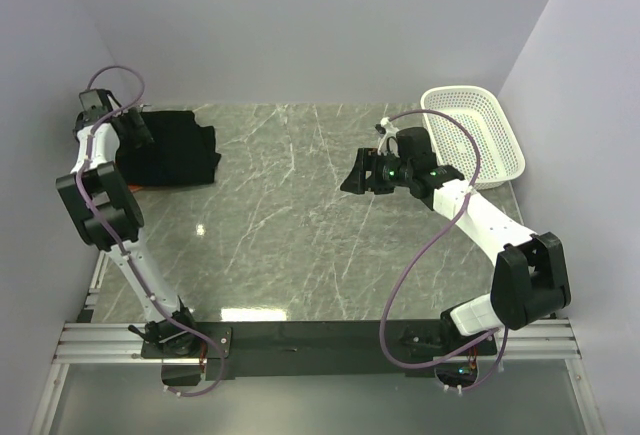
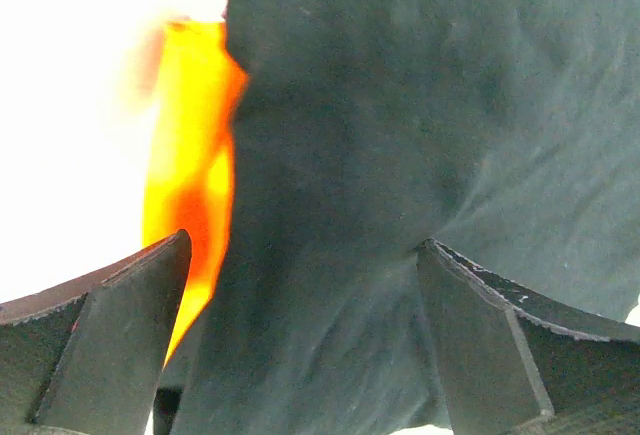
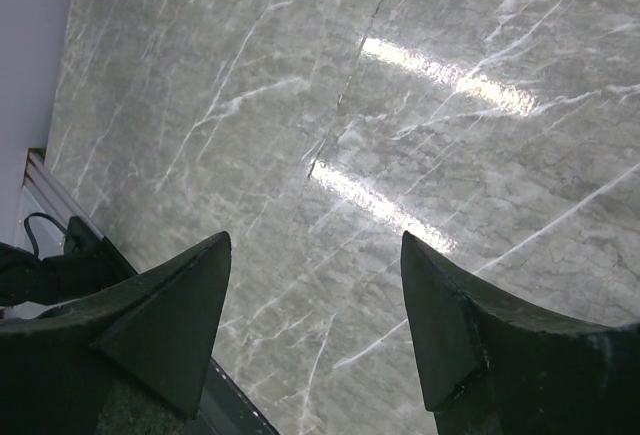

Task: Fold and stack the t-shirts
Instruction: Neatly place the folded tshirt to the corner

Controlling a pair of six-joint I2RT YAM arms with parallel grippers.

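Left gripper [image 2: 305, 245] is wide open at my soft, rumpled black shirt [image 2: 420, 105], orange shirt [image 2: 195, 155] beside. Right gripper [image 3: 315, 237] hangs open above veined table [image 3: 300, 85].

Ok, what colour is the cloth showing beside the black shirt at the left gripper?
Bright orange; the orange shirt shows best in the left wrist view.

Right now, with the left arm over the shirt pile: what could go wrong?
1. The left fingers stand open with the black shirt close between them; lifting away could snag it and spoil the fold.
2. The orange shirt shows only as a strip beside the black one, so the stack may sit uneven.
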